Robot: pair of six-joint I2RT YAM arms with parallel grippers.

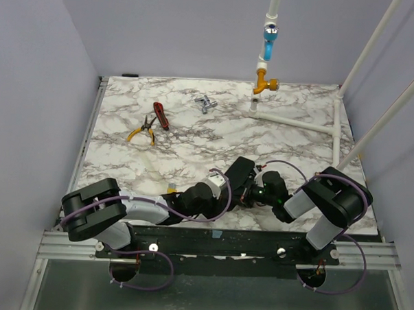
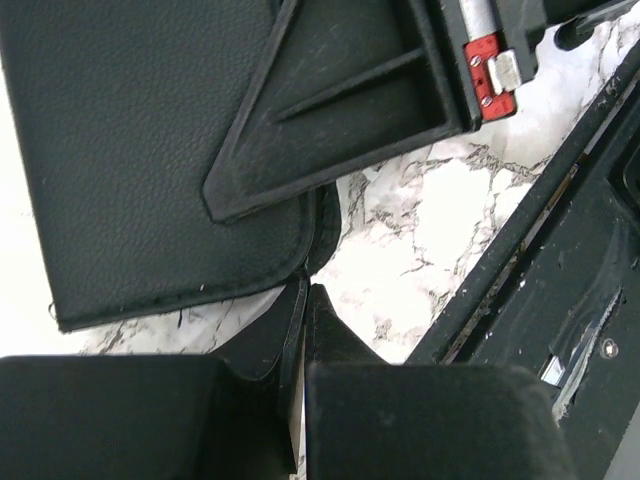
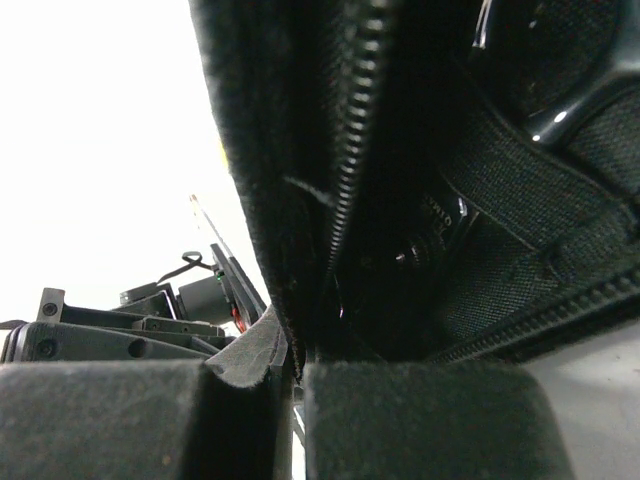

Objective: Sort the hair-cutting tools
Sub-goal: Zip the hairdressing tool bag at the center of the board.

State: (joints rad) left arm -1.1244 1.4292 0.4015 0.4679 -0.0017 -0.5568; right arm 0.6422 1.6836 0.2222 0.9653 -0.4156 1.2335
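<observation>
A black zip case [image 2: 150, 150] lies on the marble table between both grippers. My left gripper [image 2: 305, 295] is shut on a thin edge at the case's corner. My right gripper [image 3: 290, 345] is shut on the case's zip-edged flap [image 3: 290, 200] and holds it up. Elastic straps [image 3: 520, 190] show inside. In the top view both grippers meet over the case [image 1: 244, 176] at the near middle. A small silver metal fitting lies at the far middle of the table, well away from both grippers. The black comb is not in view.
Yellow-handled pliers [image 1: 142, 131] and a red-handled tool [image 1: 160, 116] lie at the far left. A white pipe frame [image 1: 291, 121] with an orange and blue fitting [image 1: 266, 78] stands at the far right. The table's near edge [image 1: 217, 232] is close in front of the case.
</observation>
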